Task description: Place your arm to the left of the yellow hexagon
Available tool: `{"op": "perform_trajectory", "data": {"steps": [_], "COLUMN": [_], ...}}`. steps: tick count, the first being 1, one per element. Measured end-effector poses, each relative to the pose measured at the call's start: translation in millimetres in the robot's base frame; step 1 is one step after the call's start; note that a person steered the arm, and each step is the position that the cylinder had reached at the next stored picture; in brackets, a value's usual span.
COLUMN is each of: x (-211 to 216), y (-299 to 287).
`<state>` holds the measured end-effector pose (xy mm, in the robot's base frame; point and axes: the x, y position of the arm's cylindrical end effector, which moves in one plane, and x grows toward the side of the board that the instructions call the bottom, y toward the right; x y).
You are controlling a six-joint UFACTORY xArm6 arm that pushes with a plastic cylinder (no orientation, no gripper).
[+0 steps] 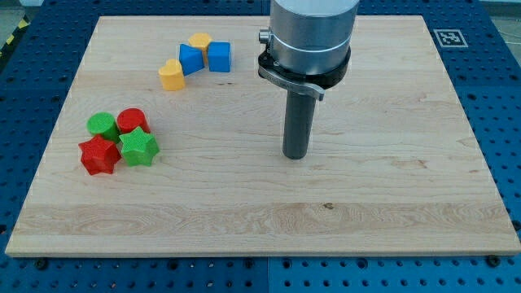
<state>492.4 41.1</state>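
The yellow hexagon point(199, 41) sits near the view's top left of the wooden board point(391, 203), touching the top of two blue blocks: a triangular one point(190, 59) and a cube point(219, 56). A second yellow block point(171, 75), rounded, lies just below and left of them. My tip point(295, 156) rests on the board near the middle, well to the right of and below the yellow hexagon, touching no block.
At the view's left lies a tight cluster: a green cylinder point(102, 124), a red cylinder point(131, 120), a red star point(98, 155) and a green star point(137, 147). The arm's grey body point(313, 32) rises over the board's top centre.
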Motion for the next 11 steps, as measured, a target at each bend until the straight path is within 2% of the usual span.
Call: {"op": "perform_trajectory", "data": {"steps": [1, 3, 5, 7, 10, 11], "x": [-23.4, -146.8, -240.1, -266.1, -295.0, -294.6], "y": [0.0, 2.4, 1.9, -10.3, -170.7, -204.3]}}
